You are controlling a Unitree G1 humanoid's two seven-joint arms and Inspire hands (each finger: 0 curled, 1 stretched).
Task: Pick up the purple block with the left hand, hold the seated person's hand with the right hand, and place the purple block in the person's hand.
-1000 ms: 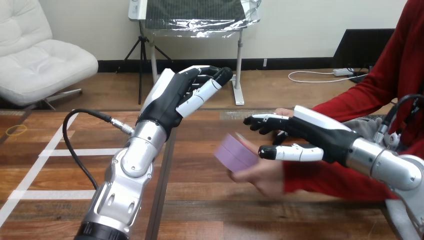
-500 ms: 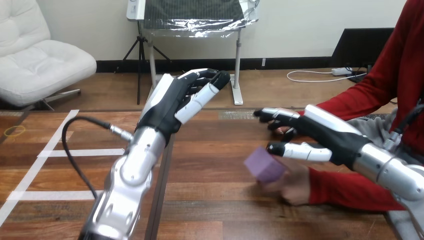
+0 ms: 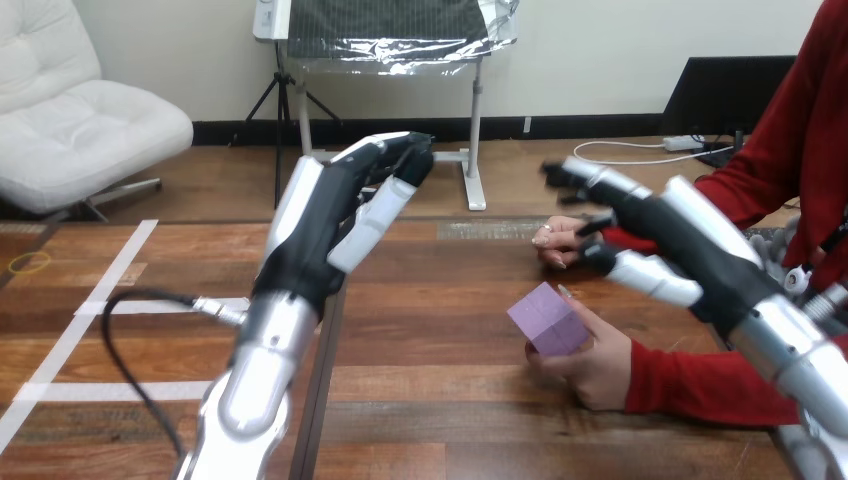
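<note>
Space lies open across the middle and left of the wooden bench. Its glossy brown planks are crossed by a dark seam running toward the near edge and by white tape lines at the left. A small yellow ring lies near the far left edge. The right side is crowded.

The purple block, a matte cube with crisp edges, sits tilted in the fingers of the person's nearer hand. That hand is low over the bench at the end of a red sleeve. The person's farther hand lies close to the far edge.

The left robot hand, black with white shells, is raised well above the bench on its silver forearm. Its fingers are bent, curving over toward the thumb, and it holds nothing, well apart from the block.

The right robot hand hovers above the person's hands with its fingers spread and loosely extended and its thumb apart from them, gripping nothing. Whether it touches the farther hand cannot be told.
</note>
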